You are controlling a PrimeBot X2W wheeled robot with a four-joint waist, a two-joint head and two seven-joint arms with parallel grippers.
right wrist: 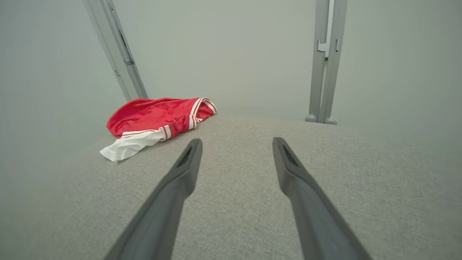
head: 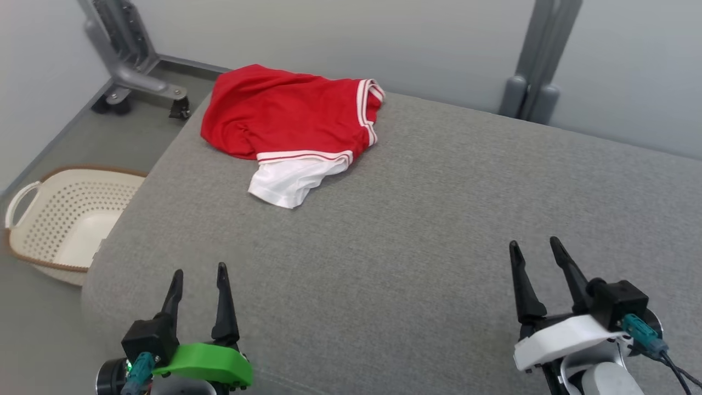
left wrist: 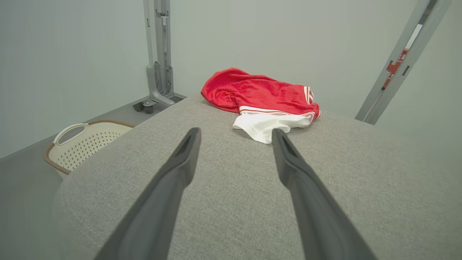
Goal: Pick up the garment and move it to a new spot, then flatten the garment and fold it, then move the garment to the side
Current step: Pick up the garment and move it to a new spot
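The limp-looking garment [head: 285, 118] lies bunched well beyond the left gripper [head: 199, 268] and right gripper [head: 533, 241], both spread, empty. Its white edge [head: 279, 186] nearest the fingers [head: 225, 307] seems easiest pinched.

The red, white-trimmed garment [head: 285, 118] lies crumpled near the far left corner of the grey cushion [head: 417, 219] before me.

The garment [head: 285, 118] was soft cloth with a faint sheen; the cushion [head: 411, 236] was coarse, matt woven fabric. The basket [head: 77, 206] looked like smooth plastic with a braided rim.
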